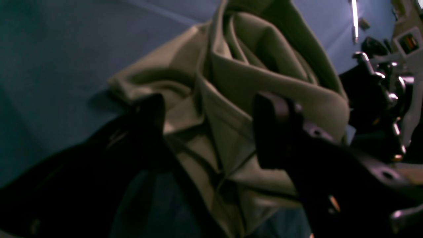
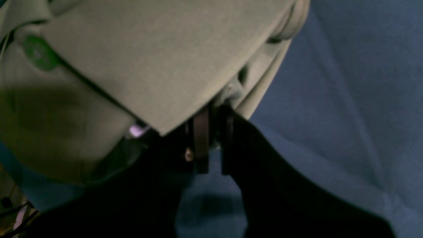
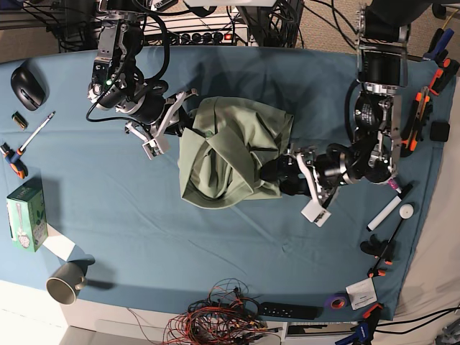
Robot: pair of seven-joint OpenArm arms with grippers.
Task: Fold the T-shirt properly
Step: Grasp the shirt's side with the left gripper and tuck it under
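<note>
1. Sage-green cotton fills the left wrist view: the T-shirt [image 1: 231, 99] lies bunched in deep folds directly ahead of the left gripper [image 1: 208, 129]. Its two dark fingers [image 1: 274, 129] stand well apart, released, with a seamed fold of cloth lying between them but not visibly pinched. Blue table cloth [image 1: 59, 59] shows to the gripper's left.

2. Right wrist view: the right gripper [image 2: 211, 132] is clenched, its two narrow pads nearly together, gripping a fold at the edge of the T-shirt [image 2: 158, 59]. A broad flat panel of green cloth spreads above and to the left of the fingers. Blue table cloth [image 2: 347, 99] lies to the gripper's right.

3. Base view, from above: the T-shirt [image 3: 230, 154] sits crumpled in a heap near the middle of the table cloth [image 3: 144, 237], between the two arms. The right gripper [image 3: 188, 118] touches the heap's upper left edge; the left gripper [image 3: 282, 172] is at its right edge. A mug [image 3: 63, 284], a green box [image 3: 26, 213] and a computer mouse [image 3: 29, 77] lie well apart from both grippers.

4. Risk, as a judgement: with only one gripper holding, pulling would likely drag the whole bundle rather than spread it. The left gripper, closing here, could catch several layers at once and lock the creases in.
</note>
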